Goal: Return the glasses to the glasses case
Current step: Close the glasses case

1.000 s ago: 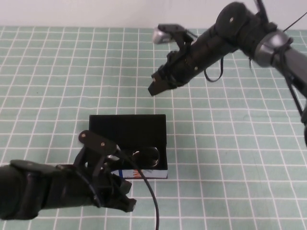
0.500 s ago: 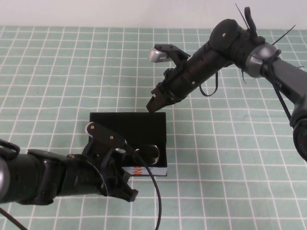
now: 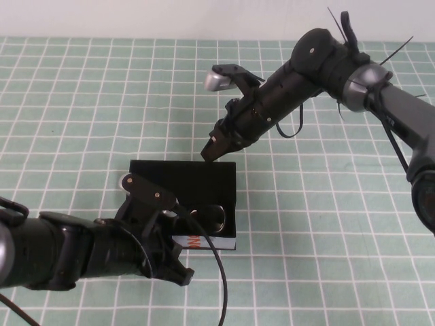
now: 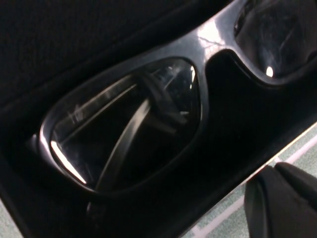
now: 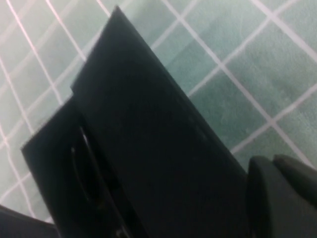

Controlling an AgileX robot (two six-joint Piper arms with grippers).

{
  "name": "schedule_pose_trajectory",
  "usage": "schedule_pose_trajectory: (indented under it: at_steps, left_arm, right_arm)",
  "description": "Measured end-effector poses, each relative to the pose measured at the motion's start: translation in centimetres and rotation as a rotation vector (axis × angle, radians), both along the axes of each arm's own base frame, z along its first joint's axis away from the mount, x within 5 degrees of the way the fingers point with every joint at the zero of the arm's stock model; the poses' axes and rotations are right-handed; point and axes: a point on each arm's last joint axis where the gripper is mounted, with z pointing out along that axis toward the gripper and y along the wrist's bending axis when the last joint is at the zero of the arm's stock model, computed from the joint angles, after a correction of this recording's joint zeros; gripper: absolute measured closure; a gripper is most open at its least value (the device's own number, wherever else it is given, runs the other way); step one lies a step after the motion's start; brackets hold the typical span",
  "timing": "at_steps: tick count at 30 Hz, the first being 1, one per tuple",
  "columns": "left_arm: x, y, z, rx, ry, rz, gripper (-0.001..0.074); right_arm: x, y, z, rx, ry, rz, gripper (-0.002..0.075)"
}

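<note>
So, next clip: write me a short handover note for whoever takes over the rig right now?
Left gripper: low at the near edge of the glasses case, by the glasses; nothing seen held.
Right gripper: shut, empty, hovering just above the far edge of the case's open flap lid.
Glasses: lying folded inside the case, at its front.
Done: glasses are in the case.
Left: lid is open; fold it shut, probably with the right gripper, once the left arm is clear of the front.
</note>
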Motion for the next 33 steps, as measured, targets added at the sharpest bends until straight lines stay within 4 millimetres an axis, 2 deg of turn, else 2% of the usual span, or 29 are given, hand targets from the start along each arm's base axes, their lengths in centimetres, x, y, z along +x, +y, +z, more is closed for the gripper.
schedule_pose_trajectory:
  at_steps: [7, 15, 28, 33]
  left_arm:
    - [0.0, 0.0, 0.0, 0.001, -0.001, -0.001, 0.0737]
    - [0.0, 0.0, 0.0, 0.001, -0.001, -0.001, 0.0737]
    - [0.0, 0.0, 0.0, 0.001, -0.001, -0.002, 0.0737]
    - [0.0, 0.1, 0.0, 0.008, -0.005, 0.001, 0.0737]
  right_arm:
    - [0.2, 0.3, -0.1, 0.017, -0.01, -0.022, 0.0737]
    - [1.0, 0.6, -1.9, 0.031, -0.006, -0.073, 0.0737]
    - [0.0, 1.4, -1.6, 0.118, 0.086, -0.017, 0.0737]
    - [-0.8, 2.6, -1.7, 0.117, 0.107, 0.001, 0.0737]
